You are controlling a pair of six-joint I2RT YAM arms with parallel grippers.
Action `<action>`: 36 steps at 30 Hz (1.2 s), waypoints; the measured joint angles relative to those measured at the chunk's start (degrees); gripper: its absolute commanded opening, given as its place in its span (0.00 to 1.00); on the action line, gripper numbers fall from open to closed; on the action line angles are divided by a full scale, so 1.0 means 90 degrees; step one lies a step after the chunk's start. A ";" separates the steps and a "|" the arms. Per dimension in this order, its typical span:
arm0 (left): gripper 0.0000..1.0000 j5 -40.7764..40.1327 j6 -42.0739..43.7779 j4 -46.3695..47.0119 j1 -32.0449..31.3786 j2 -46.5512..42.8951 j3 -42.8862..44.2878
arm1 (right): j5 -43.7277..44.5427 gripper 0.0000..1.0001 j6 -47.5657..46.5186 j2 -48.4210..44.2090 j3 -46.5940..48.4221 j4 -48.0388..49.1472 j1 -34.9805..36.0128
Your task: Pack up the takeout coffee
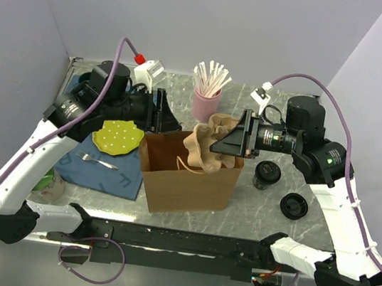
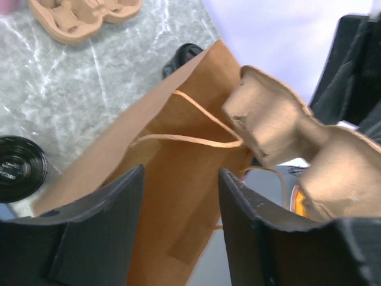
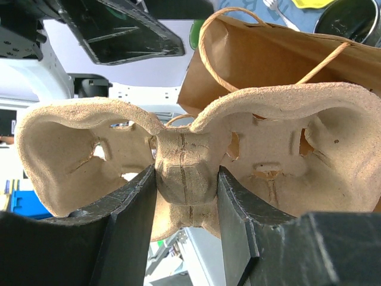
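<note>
Right end effector (image 3: 186, 182) gripped the cup carrier (image 1: 209, 142) above the paper bag (image 1: 189, 182), left end effector (image 2: 181, 179) gaped empty; coffee cup (image 1: 267, 174) stood unpacked.

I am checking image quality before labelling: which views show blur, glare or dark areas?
Top external: sharp, evenly lit, only a bright strip along the near edge of the table. Left wrist: paper bag clear, the near fingers dark and soft. Right wrist: cup carrier sharp, the background behind it washed out and blurred.
</note>
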 measured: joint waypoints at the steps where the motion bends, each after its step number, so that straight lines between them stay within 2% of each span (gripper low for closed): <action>1: 0.61 -0.0036 0.0102 0.0005 -0.0017 0.0017 -0.0002 | -0.0017 0.44 -0.0017 0.0000 0.0000 -0.0002 0.0000; 12: 0.64 -0.0313 0.2057 0.0486 -0.0126 0.0051 -0.0308 | -0.0141 0.44 -0.0248 0.0117 0.0029 -0.0219 0.0000; 21: 0.63 -0.0287 0.2667 0.0974 -0.0362 0.0425 -0.0274 | -0.0231 0.44 -0.0311 0.0119 0.0029 -0.0240 0.0000; 27: 0.54 -0.0277 0.2684 0.1282 -0.0403 0.0670 -0.0075 | -0.0289 0.44 -0.0389 0.0126 0.0029 -0.0335 -0.0019; 30: 0.44 -0.0340 0.2640 0.1435 -0.0403 0.0678 -0.0061 | -0.0350 0.44 -0.0452 0.0165 0.0029 -0.0403 -0.0032; 31: 0.37 -0.0347 0.2606 0.1457 -0.0403 0.0685 -0.0044 | -0.0355 0.44 -0.0476 0.0187 0.0034 -0.0425 -0.0032; 34: 0.26 -0.0430 0.2504 0.1545 -0.0403 0.0755 0.0029 | -0.0357 0.44 -0.0525 0.0299 0.0063 -0.0503 -0.0056; 36: 0.25 -0.0539 0.2395 0.1557 -0.0403 0.0838 0.0066 | -0.0357 0.44 -0.0566 0.0374 0.0075 -0.0532 -0.0080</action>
